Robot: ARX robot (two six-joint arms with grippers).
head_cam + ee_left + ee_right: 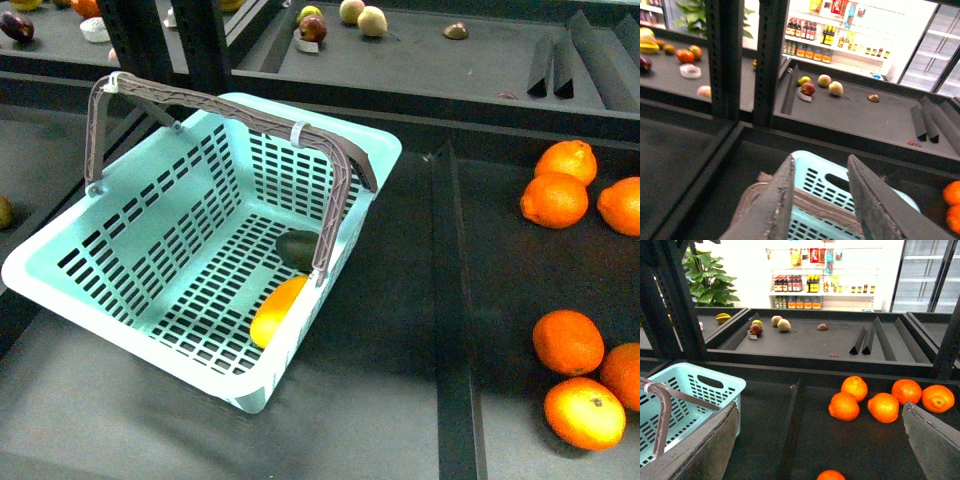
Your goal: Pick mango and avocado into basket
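A pale teal basket (130, 290) sits slanted on a dark counter (400, 400), with its two brown-grey handles (335, 190) swung up and meeting over the middle. Inside, on the slotted floor against the wall nearer the oranges, lie both fruits: the yellow-orange mango (277, 309) and, just beside it and further from the robot, the dark avocado (298, 249). The raised handle crosses in front of them, so whether they touch cannot be told.

Loose oranges (566, 342) lie well apart on the counter to the right. A farther shelf holds a few small fruits (313, 28).

Neither arm shows in the front view. In the left wrist view, the left fingers (777, 200) stand parted with nothing between them, hovering above the basket's far rim and handles. In the right wrist view, the right fingers (705, 445) are spread wide and empty, between the basket and the oranges.

Judging by how things lie, both fruits are already in the basket, so what remains is likely a clean finish. Doing that well would mean drawing each arm up and away, with the left one kept clear of the raised handles so the basket is not nudged or tipped. The right arm should avoid sweeping into the oranges.
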